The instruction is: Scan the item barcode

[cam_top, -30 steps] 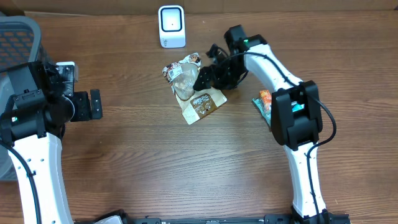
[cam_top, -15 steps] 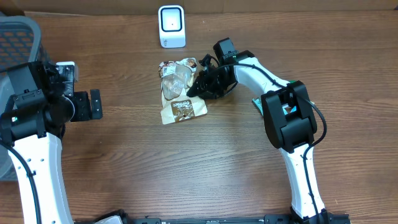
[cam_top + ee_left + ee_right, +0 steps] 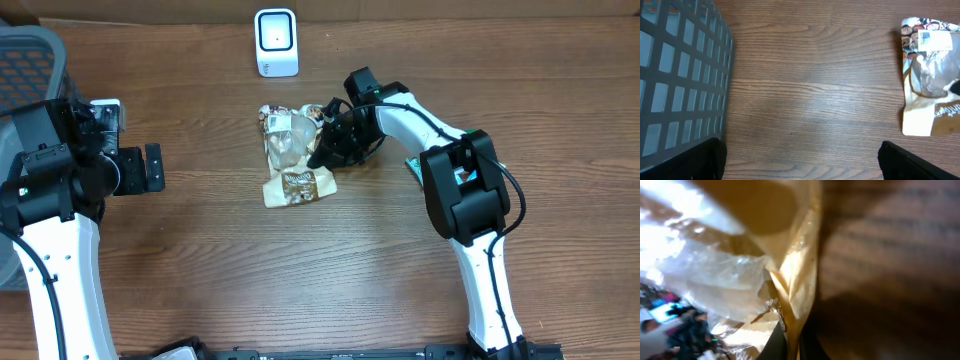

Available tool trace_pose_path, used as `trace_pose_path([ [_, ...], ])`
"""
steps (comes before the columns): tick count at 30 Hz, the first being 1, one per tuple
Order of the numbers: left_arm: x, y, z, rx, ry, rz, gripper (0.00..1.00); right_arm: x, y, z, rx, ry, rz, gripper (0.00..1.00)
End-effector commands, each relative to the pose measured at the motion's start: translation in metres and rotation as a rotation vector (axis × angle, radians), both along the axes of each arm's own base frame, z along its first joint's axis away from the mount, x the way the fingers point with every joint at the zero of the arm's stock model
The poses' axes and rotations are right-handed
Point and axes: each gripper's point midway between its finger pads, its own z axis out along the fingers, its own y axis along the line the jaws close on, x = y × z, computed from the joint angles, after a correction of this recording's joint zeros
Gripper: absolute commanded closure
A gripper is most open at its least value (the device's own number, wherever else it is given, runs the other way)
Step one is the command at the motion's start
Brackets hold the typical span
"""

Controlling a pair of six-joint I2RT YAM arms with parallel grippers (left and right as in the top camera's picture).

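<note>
**Wooden tabletop, pouch pinched at its edge**

Brown wood-grain tabletop (image 3: 300, 260) fills the overhead view. A brown snack pouch (image 3: 292, 155) with a clear window lies near the middle, below the white scanner (image 3: 276, 42) and apart from it. The right gripper (image 3: 325, 150) sits at the pouch's right edge. The left gripper (image 3: 150, 168) hangs spread wide, well to the left, beside a gray basket (image 3: 30, 60).

Left wrist: the basket (image 3: 675, 75) at left, the pouch (image 3: 930, 75) at far right (a white label (image 3: 934, 40) near its top), and the gripper's fingertips (image 3: 690, 160) far apart.

Right wrist: the right gripper (image 3: 792, 347) is pressed together on the pouch's (image 3: 795, 280) tan seam.
</note>
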Motion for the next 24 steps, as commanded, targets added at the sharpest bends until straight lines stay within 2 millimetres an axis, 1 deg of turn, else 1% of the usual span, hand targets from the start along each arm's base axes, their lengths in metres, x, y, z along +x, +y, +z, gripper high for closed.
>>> trace_pose_path([
  [1, 0.002, 0.001, 0.005, -0.001, -0.014, 0.012, 0.00, 0.009, -0.007, 0.067, 0.015, -0.235, 0.087, 0.96],
  [3, 0.002, 0.001, 0.005, -0.001, -0.014, 0.012, 0.01, 0.005, -0.004, 0.109, 0.080, -0.323, 0.126, 0.96],
  [4, 0.002, 0.001, 0.005, -0.001, -0.014, 0.012, 0.00, 0.003, -0.003, 0.121, 0.099, -0.347, 0.135, 0.96],
  [6, 0.002, 0.001, 0.005, -0.001, -0.014, 0.012, 0.00, -0.002, -0.002, 0.155, 0.142, -0.411, 0.152, 0.96],
  [8, 0.002, 0.001, 0.005, -0.001, -0.014, 0.012, 0.00, -0.007, -0.002, 0.179, 0.172, -0.450, 0.156, 0.96],
  [11, 0.002, 0.001, 0.005, -0.001, -0.014, 0.012, 0.01, -0.018, -0.001, 0.208, 0.228, -0.492, 0.177, 0.96],
  [12, 0.002, 0.001, 0.005, -0.001, -0.014, 0.012, 0.00, -0.021, 0.000, 0.214, 0.248, -0.498, 0.185, 0.96],
  [14, 0.002, 0.001, 0.005, -0.001, -0.014, 0.012, 0.00, -0.026, 0.001, 0.220, 0.274, -0.489, 0.190, 0.96],
  [16, 0.002, 0.001, 0.005, -0.001, -0.014, 0.012, 0.01, -0.030, 0.001, 0.221, 0.283, -0.463, 0.189, 0.96],
  [24, 0.002, 0.001, 0.005, -0.001, -0.014, 0.012, 0.00, -0.041, -0.004, 0.193, 0.249, -0.372, 0.180, 0.96],
])
